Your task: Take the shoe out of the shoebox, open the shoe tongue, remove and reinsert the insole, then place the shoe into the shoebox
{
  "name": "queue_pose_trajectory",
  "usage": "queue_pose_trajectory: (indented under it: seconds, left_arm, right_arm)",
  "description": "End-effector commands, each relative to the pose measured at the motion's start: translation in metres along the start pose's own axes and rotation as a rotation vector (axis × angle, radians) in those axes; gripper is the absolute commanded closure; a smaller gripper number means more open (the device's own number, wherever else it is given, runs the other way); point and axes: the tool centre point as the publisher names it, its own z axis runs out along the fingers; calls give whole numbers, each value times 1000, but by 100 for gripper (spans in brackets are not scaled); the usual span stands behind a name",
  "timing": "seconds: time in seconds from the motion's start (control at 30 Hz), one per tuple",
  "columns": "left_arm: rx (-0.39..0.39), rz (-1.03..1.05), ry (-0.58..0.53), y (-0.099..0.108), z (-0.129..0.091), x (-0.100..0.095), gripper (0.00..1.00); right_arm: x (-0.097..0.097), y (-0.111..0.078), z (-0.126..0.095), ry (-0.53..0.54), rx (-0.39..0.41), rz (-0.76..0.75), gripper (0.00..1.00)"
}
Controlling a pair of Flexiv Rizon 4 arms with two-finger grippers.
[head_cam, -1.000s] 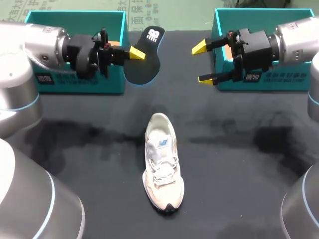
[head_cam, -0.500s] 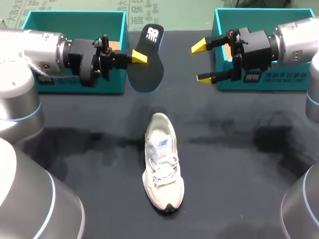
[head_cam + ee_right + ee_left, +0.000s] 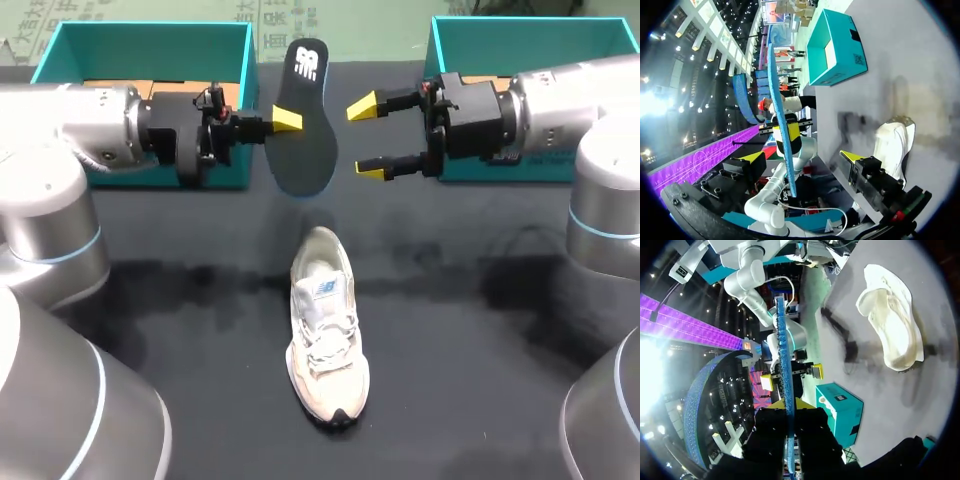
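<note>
gripping insole (image 3: 303, 165), left fingers (image 3: 287, 120) closed; right fingers (image 3: 362, 105) spread open just beside; shoe (image 3: 325, 320) apart; left box (image 3: 150, 40), right box (image 3: 520, 32) behind.

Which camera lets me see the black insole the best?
The head view: the insole shows its whole flat black face there, heel to toe. Both wrist views see it only edge-on, as a thin blue strip, so its shape is lost.
</note>
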Motion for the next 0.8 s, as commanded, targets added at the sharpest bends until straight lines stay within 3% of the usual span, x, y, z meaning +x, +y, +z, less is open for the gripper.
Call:
queue_pose_trajectory:
  seconds: [0.03,0.5,0.57,0.67,0.73,0.8]
  left_arm:
    - [-19,2,1,-6,0,0,100]
    - [-78,-24,29,7,12,13,100]
    - [-82,-21,33,10,14,14,100]
    - [-80,-12,45,12,17,15,100]
    - [-75,-11,51,13,19,17,100]
    - [-71,-11,53,14,20,18,100]
  right_arm:
    - [0,1,2,-3,0,1,0]
    - [-1,0,25,-5,-24,-59,0]
    - [-1,-1,28,1,-21,-69,6]
    - [-2,-4,32,2,-25,-86,6]
    - [-2,-5,33,4,-28,-92,18]
    - [-2,-6,34,6,-27,-101,19]
